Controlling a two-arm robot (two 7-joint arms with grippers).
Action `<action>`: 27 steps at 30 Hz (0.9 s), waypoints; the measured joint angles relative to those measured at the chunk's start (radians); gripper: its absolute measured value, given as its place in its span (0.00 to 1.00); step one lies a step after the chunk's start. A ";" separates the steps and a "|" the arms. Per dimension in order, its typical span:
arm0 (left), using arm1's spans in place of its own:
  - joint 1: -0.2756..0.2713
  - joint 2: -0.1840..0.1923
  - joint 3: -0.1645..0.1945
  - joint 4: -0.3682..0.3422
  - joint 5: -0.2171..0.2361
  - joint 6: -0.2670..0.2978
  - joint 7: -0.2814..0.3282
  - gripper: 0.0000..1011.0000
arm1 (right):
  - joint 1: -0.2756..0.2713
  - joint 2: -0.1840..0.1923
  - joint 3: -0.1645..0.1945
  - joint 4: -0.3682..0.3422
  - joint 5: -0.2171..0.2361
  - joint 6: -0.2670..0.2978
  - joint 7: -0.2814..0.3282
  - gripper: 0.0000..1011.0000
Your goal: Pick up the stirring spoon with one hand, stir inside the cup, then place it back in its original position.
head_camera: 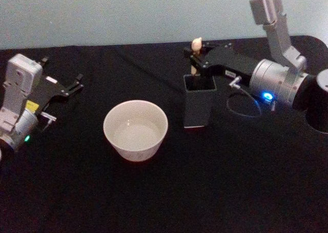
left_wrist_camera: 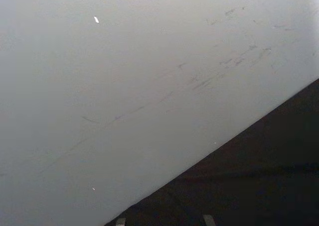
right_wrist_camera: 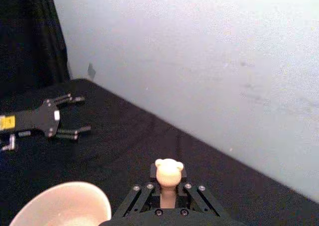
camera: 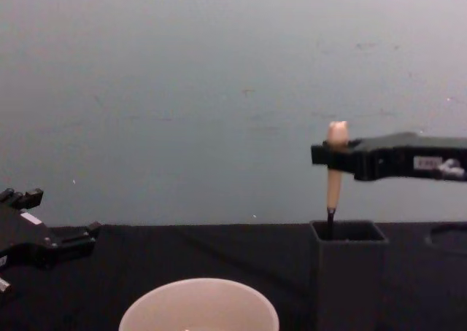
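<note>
The stirring spoon (head_camera: 195, 51) stands upright in the dark grey holder (head_camera: 197, 107), its bear head and beige handle above the square mouth and its bowl hidden inside. My right gripper (head_camera: 197, 61) reaches in from the right and is shut on the handle just under the bear head (right_wrist_camera: 168, 171). From the chest, the spoon (camera: 333, 174) rises out of the holder (camera: 349, 273) with the right gripper (camera: 332, 154) clamped near its top. The pale cup (head_camera: 136, 129) sits left of the holder, nearer to me. My left gripper (head_camera: 64, 71) rests open at the far left.
A black cloth covers the table (head_camera: 164, 202), with a pale wall (head_camera: 128, 12) behind it. A cable loop hangs from the right arm. Open cloth lies between the cup and the left gripper (right_wrist_camera: 77, 115).
</note>
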 joint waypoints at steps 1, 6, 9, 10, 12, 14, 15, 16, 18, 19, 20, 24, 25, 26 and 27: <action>0.000 0.000 0.000 0.000 0.000 0.000 0.000 0.99 | -0.001 0.001 0.003 -0.004 0.002 -0.003 -0.002 0.17; 0.000 0.000 0.000 0.000 0.000 0.000 0.000 0.99 | -0.010 0.006 0.022 -0.029 0.011 -0.023 -0.013 0.17; 0.000 0.000 0.000 0.000 0.000 0.000 0.000 0.99 | -0.014 0.009 0.033 -0.045 0.019 -0.033 -0.016 0.17; 0.000 0.000 0.000 0.000 0.000 0.000 0.000 0.99 | -0.016 0.011 0.039 -0.055 0.023 -0.038 -0.017 0.17; 0.000 0.000 0.000 0.000 0.000 0.000 0.000 0.99 | -0.018 0.014 0.044 -0.063 0.026 -0.042 -0.018 0.17; 0.000 0.000 0.000 0.000 0.000 0.000 0.000 0.99 | -0.019 0.016 0.051 -0.075 0.032 -0.048 -0.020 0.17; 0.000 0.000 0.000 0.000 0.000 0.000 0.000 0.99 | -0.019 0.017 0.053 -0.078 0.034 -0.049 -0.020 0.17; 0.000 0.000 0.000 0.000 0.000 0.000 0.000 0.99 | -0.018 0.018 0.055 -0.081 0.036 -0.051 -0.020 0.17; 0.000 0.000 0.000 0.000 0.000 0.000 0.000 0.99 | -0.015 0.020 0.059 -0.088 0.041 -0.057 -0.020 0.17; 0.000 0.000 0.000 0.000 0.000 0.000 0.000 0.99 | -0.012 0.021 0.061 -0.090 0.043 -0.060 -0.020 0.17; 0.000 0.000 0.000 0.000 0.000 0.000 0.000 0.99 | -0.012 0.021 0.061 -0.090 0.043 -0.060 -0.020 0.17; 0.000 0.000 0.000 0.000 0.000 0.000 0.000 0.99 | 0.000 0.024 0.064 -0.094 0.048 -0.070 -0.016 0.17; 0.000 0.000 0.000 0.000 0.000 0.000 0.000 0.99 | 0.002 0.023 0.064 -0.094 0.049 -0.072 -0.015 0.17; 0.000 0.000 0.000 0.000 0.000 0.000 0.000 0.99 | 0.006 0.022 0.063 -0.094 0.050 -0.075 -0.015 0.17; 0.000 0.000 0.000 0.000 0.000 0.000 0.000 0.99 | 0.007 0.021 0.063 -0.094 0.050 -0.077 -0.015 0.17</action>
